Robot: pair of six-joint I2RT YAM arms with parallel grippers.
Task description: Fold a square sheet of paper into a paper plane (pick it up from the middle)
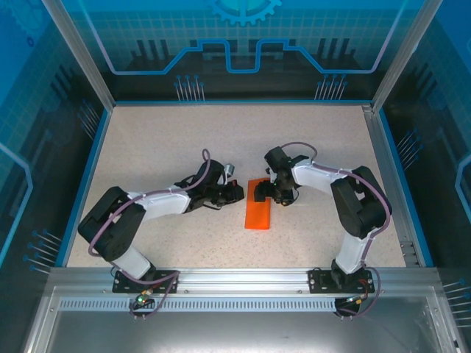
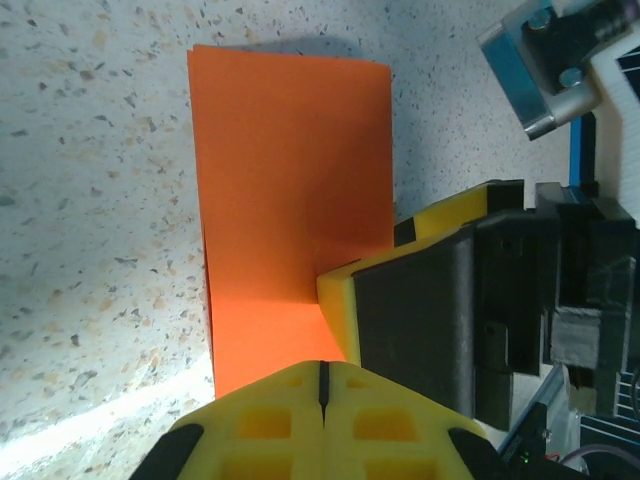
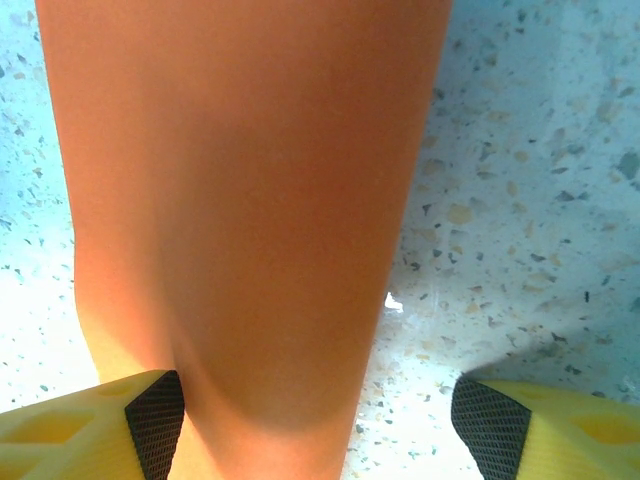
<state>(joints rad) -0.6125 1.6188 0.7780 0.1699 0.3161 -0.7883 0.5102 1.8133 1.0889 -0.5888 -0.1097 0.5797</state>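
Jaws of the left gripper (image 2: 322,388) are pressed together at the near edge of the paper (image 2: 290,180); whether they pinch it I cannot tell. Opposite, the right gripper (image 3: 320,415) stands wide, straddling the paper, one pad (image 3: 155,410) touching it. Both crowd the middle of the speckled table (image 1: 184,140). The paper lies flat, a narrow orange rectangle.

The top camera looks down from high above the orange paper (image 1: 259,209), taking in the whole tabletop (image 1: 221,140). Both wrist cameras face down close over that paper, shared by all views.
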